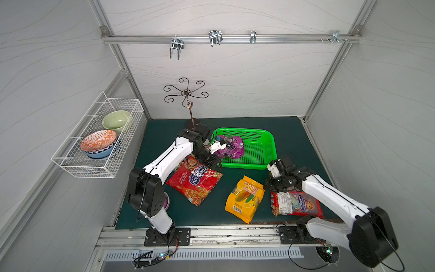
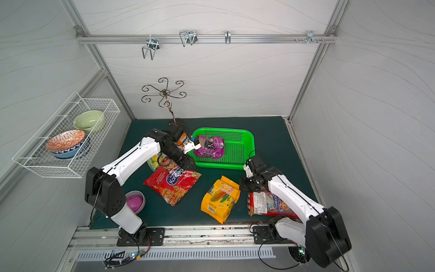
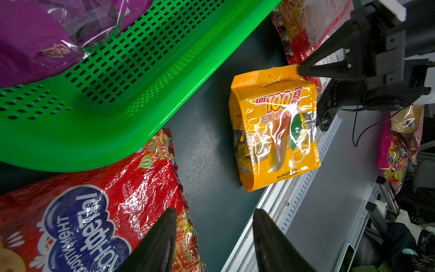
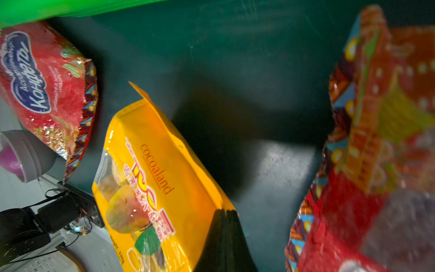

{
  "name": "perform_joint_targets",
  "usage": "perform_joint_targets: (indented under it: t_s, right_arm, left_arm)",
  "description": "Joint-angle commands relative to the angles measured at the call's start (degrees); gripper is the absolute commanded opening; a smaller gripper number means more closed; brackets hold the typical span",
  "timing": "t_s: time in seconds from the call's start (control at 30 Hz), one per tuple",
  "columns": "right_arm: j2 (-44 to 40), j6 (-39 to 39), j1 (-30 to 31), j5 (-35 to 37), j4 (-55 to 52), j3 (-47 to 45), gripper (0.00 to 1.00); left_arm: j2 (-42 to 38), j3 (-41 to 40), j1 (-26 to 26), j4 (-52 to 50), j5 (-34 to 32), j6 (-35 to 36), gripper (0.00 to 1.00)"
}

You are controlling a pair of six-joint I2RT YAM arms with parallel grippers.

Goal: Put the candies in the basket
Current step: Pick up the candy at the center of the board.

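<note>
purple grape bag (image 1: 229, 147) lies in green basket (image 1: 244, 166); two red bags (image 1: 195, 181) outstanding on worktop (image 1: 296, 141); right gripper (image 3: 302, 69) clamped on yellow mango bag (image 1: 244, 199) corner, left gripper (image 3: 215, 210) parted, empty.

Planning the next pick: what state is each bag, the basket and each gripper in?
basket: upright on the mat.
purple bag: inside the basket.
yellow bag: on the mat, corner pinched.
red bag by left arm: on the mat.
red bag by right arm: on the mat.
left gripper: open, empty.
right gripper: shut on yellow bag.
</note>
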Motion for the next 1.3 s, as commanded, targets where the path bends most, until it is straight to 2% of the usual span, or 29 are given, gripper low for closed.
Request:
perform_joint_targets:
  t_s: [0.0,0.1,0.17,0.2,0.23,0.33,0.4,0.47,0.6,0.8,1.07,1.17,1.27]
  right_arm:
    - [-4.3,7.7,2.1,-3.2,-5.9,-3.0,0.00]
    - [-6.9,12.8,7.8,-2.9,-6.1,-4.4,0.00]
    - [-6.0,13.1,9.5,-3.0,-6.7,-3.6,0.01]
    - [-5.0,12.6,9.9,-3.0,-7.4,-2.8,0.28]
    - [-4.4,12.0,10.0,-2.6,-7.8,-2.2,0.38]
    - [-3.7,9.0,9.6,1.2,-8.9,0.9,0.53]
    - [-2.5,5.1,7.9,3.1,-10.3,3.7,0.58]
    - [-0.2,0.0,5.5,1.3,-9.3,4.6,0.57]
    - [4.7,-6.7,5.2,-2.0,-4.1,3.4,0.48]
    - [8.3,-8.6,5.7,-6.0,0.1,2.5,0.46]
    - [13.8,-8.6,6.7,-7.1,4.5,1.7,0.46]
    - [16.4,-9.1,7.6,-7.3,5.6,1.9,0.39]
    - [17.8,-9.9,9.0,-7.6,6.4,2.5,0.22]
  left_arm:
    - [0.9,2.5,-0.3,-0.9,0.1,1.6,0.55]
    - [1.6,3.0,-0.3,-2.2,0.7,2.5,0.55]
    - [1.5,2.4,-0.3,-2.5,0.5,3.1,0.55]
    - [1.4,2.2,-0.3,-2.7,0.4,3.5,0.55]
    - [1.4,1.8,-0.3,-3.0,0.3,4.1,0.55]
    - [0.4,0.4,-0.3,-4.4,-0.3,7.0,0.56]
    - [-0.2,-0.3,-0.3,-5.7,-0.4,8.9,0.56]
    - [-0.8,-1.7,-0.2,-7.2,-0.3,10.7,0.56]
    - [-2.3,-5.8,-0.2,-9.3,0.3,14.0,0.57]
    - [-4.6,-11.0,-0.2,-7.9,0.3,13.8,0.56]
    - [-4.9,-12.6,-0.2,-6.4,-0.1,13.2,0.56]
    - [-5.2,-13.1,-0.2,-6.0,-0.3,13.1,0.56]
    - [-5.4,-13.6,-0.1,-5.6,-0.4,13.0,0.56]
